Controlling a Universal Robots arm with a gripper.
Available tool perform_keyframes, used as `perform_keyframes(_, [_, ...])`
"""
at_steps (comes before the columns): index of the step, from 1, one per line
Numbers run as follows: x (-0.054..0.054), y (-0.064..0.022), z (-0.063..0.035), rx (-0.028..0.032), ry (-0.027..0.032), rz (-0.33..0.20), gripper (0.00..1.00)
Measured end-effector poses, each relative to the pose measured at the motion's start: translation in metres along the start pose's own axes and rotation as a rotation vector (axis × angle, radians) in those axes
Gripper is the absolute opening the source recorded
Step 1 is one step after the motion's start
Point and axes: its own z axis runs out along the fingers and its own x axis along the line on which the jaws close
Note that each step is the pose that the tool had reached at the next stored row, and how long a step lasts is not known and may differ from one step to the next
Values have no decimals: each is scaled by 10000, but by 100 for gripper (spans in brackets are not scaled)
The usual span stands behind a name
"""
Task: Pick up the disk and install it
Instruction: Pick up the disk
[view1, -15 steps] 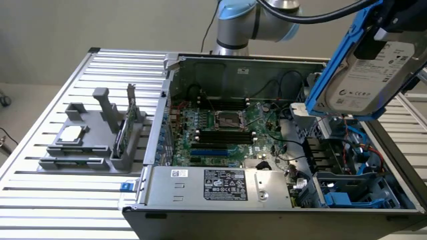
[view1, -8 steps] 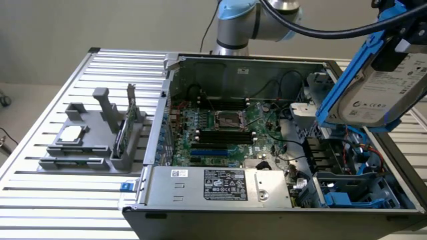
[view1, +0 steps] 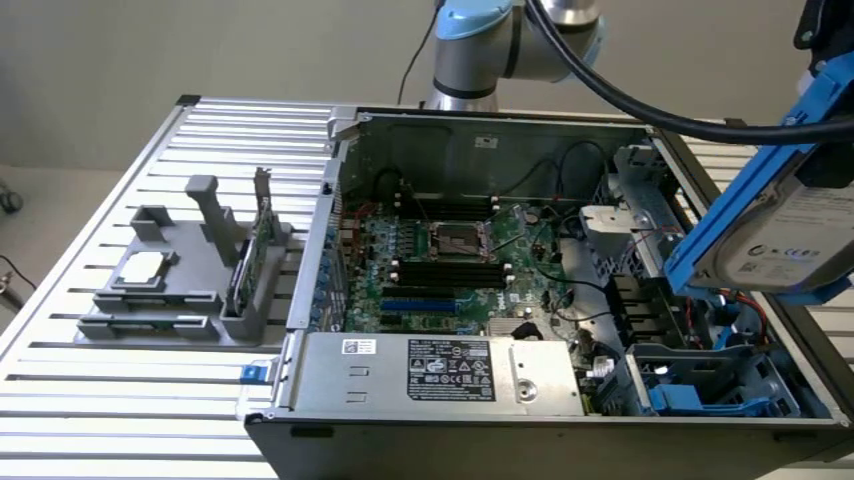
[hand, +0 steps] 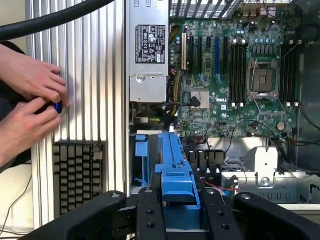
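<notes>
The disk (view1: 781, 240), a silver-grey drive with a white label in a bright blue carrier, hangs tilted in the air at the exterior view's right, above the open computer case (view1: 467, 120). In the wrist view my gripper (hand: 177, 202) is shut on the disk (hand: 175, 165), its black fingers (hand: 150, 210) pressing on the carrier's two sides. Below the disk lies the case's drive bay (view1: 707, 385) with blue plastic parts, near the case's front corner. The disk touches nothing in the case.
The case holds a green motherboard (view1: 447, 260) and a grey power supply (view1: 434, 368). A grey fixture (view1: 174, 300) on the slatted table carries a square chip (view1: 144, 268) and a green card (view1: 247, 265). A person's hands (hand: 30, 100) and a keyboard (hand: 77, 175) are beside the case.
</notes>
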Motion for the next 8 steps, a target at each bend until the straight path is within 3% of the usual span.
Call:
perform_keyframes(4, [123, -36, 23, 95, -2, -1, 33])
perform_keyframes(8, [185, -42, 68, 142, -43, -3, 33])
